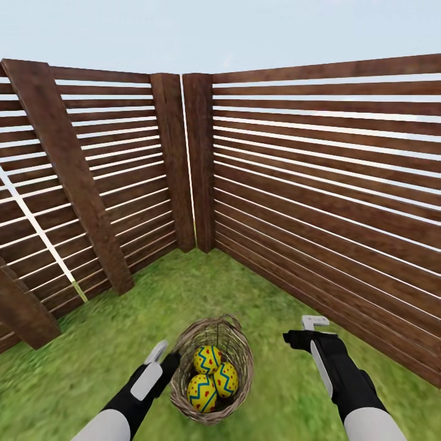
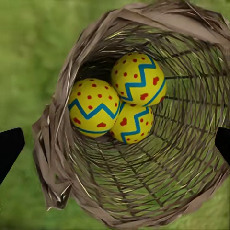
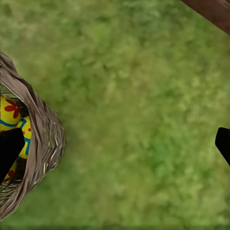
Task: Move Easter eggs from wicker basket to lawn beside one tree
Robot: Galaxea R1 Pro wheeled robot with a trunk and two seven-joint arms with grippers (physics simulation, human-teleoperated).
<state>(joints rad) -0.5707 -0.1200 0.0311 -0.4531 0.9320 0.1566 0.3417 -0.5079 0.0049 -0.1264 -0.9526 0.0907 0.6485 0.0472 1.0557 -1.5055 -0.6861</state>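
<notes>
Nearest the camera, both arms reach forward over the lawn (image 1: 73,373). The left tool (image 1: 164,355) sits just beside the rim of the basket (image 1: 242,367); its wrist view looks straight down the basket's mouth, with dark fingertips (image 2: 9,146) at either edge of the picture — spread wide, gripping nothing. The right tool (image 1: 306,331) hangs over bare grass, apart from the basket on its other side; its fingertips (image 3: 223,141) likewise stand far apart and empty.

The basket stands upright on the grass between the two arms. All three eggs (image 1: 208,358) lie inside, touching one another at the bottom — one (image 2: 139,79), a second (image 2: 93,108) and a third (image 2: 133,125) partly under them.

Behind, the lawn runs to a corner of slatted fence (image 1: 306,184); sky above.

Step in hand: approach for the first pick, none yet removed. The next move likely calls for lowering the left tool through the mouth onto the uppermost egg, clear of the wicker wall, then closing on it. A suitable tree must afterwards be found.
</notes>
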